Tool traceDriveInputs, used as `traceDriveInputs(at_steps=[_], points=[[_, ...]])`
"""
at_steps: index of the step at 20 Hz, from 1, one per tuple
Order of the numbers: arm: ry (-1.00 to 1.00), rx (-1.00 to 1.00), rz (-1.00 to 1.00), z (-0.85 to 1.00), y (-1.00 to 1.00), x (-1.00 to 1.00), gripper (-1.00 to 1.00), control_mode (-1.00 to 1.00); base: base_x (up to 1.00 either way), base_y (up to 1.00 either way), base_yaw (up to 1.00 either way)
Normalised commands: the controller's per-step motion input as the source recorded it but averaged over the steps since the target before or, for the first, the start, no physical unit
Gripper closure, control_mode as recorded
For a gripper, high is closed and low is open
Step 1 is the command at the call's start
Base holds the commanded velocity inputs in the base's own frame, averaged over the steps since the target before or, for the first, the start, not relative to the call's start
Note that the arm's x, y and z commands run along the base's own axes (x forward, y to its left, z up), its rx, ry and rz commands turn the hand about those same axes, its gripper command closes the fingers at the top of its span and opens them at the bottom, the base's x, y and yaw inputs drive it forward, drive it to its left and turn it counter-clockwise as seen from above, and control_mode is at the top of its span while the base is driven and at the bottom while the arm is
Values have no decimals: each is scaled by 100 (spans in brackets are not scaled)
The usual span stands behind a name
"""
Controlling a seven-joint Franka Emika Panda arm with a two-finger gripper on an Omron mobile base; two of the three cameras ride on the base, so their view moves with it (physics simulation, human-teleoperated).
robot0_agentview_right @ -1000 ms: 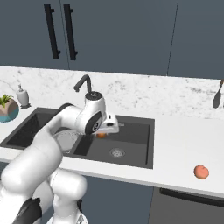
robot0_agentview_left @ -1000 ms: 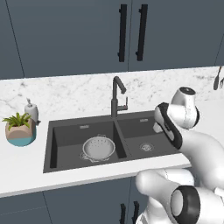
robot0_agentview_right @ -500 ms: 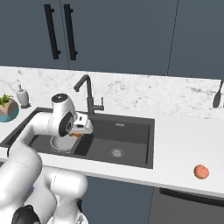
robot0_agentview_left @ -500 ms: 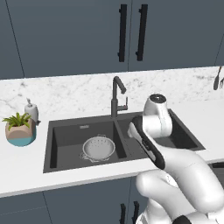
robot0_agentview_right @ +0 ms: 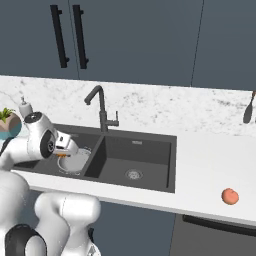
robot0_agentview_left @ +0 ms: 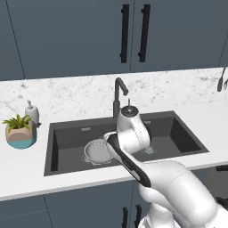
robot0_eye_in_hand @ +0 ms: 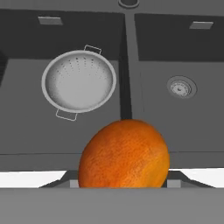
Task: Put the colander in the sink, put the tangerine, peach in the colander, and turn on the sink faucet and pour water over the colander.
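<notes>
The bright orange tangerine [robot0_eye_in_hand: 124, 155] fills the low centre of the hand view, and my gripper [robot0_agentview_right: 64, 149] is shut on it, the fingers showing on either side of the fruit. It hangs above the near rim of the dark double-basin sink [robot0_eye_in_hand: 127, 52], close to the divider. The silvery perforated colander [robot0_eye_in_hand: 78, 81] sits upright in the left basin [robot0_agentview_left: 67, 140], ahead and to the left of the fruit. The peach [robot0_agentview_right: 229, 196] lies on the white counter far to the right of the sink. The dark sink faucet [robot0_agentview_right: 101, 107] stands behind the divider, with no water running.
A teal-and-tan plant pot [robot0_agentview_left: 20, 132] and a white soap dispenser [robot0_agentview_left: 31, 111] stand on the counter left of the sink. The right basin holds only its round drain [robot0_eye_in_hand: 180, 87]. A dark utensil [robot0_agentview_right: 248, 112] hangs by the back wall at far right.
My arm has swung left from over the right basin to the left basin, carrying the tangerine with it. The colander and peach have stayed put.
</notes>
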Motion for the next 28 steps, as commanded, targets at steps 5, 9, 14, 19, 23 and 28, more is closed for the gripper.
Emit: traceDriveInputs(at_steps=[5,9,14,19,23,28], points=[[0,0,-8,-2,82,43,100,-100,0,0,0],[0,0,-8,-10,44,62,100,-100,0,0,0],[5,0,-5,-22,6,63,100,-100,0,0,0],[11,0,-4,-42,0,57,100,-100,0,0,0],[13,0,-2,-55,0,37,100,-100,0,0,0],[11,0,-2,-56,1,20,100,-100,0,0,0]])
